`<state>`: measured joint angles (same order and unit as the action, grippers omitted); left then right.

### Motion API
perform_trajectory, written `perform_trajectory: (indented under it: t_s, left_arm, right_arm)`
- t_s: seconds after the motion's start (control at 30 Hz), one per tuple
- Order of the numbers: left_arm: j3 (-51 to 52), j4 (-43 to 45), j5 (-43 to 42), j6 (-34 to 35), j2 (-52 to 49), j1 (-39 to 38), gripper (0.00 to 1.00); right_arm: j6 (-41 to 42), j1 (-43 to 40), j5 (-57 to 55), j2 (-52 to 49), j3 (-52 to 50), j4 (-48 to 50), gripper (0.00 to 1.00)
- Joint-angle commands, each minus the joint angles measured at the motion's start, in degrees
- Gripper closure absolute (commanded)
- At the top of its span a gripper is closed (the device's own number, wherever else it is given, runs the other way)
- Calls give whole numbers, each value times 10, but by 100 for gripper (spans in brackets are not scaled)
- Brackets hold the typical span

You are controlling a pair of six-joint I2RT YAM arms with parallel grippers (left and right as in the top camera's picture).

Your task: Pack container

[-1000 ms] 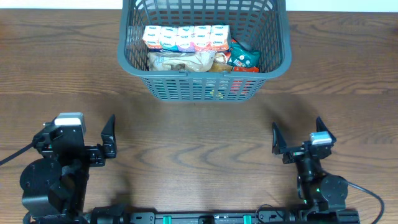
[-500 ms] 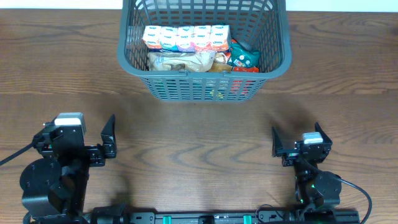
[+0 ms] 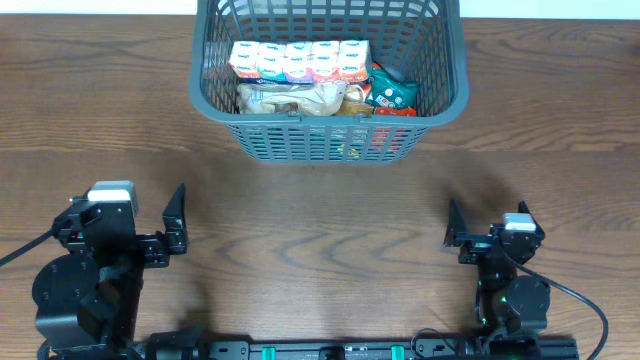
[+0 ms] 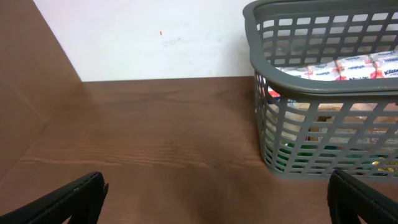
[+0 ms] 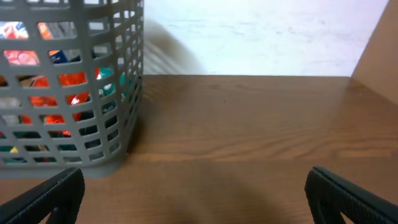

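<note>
The container (image 3: 330, 140), a dark grey slotted basket, stands at the back middle of the table. It holds a row of white packets (image 3: 298, 60), a beige bag (image 3: 290, 98) and a red-green packet (image 3: 390, 95). It shows at the right of the left wrist view (image 4: 323, 93) and at the left of the right wrist view (image 5: 68, 87). My left gripper (image 3: 178, 225) is open and empty at the front left, high over the table. My right gripper (image 3: 485, 235) is open and empty at the front right.
A white wall (image 4: 155, 37) runs behind the brown wooden table (image 3: 320, 220). The arm bases sit at the front edge.
My right arm has drawn back a little toward the front edge and shifted slightly right. The left arm and the basket have not moved.
</note>
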<state>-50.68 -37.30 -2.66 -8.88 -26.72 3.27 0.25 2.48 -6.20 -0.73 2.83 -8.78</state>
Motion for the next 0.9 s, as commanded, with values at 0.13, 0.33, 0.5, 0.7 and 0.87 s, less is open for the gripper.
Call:
perform_trajectory:
  t_s: [0.13, 0.33, 0.5, 0.7, 0.87]
  left_arm:
    - [1, 0, -4, -5, 2, -2, 1]
    - [1, 0, -4, -5, 2, -2, 2]
    - [1, 0, -4, -5, 2, -2, 1]
    - [1, 0, -4, -5, 2, -2, 1]
    - [1, 0, -4, -5, 2, -2, 1]
  right_arm:
    - [79, -11, -9, 5, -4, 2, 1]
    - [79, -11, -9, 5, -4, 2, 1]
    - [79, -11, -9, 5, -4, 2, 1]
    - [79, -11, -9, 5, -4, 2, 1]
    - [79, -11, -9, 5, -4, 2, 1]
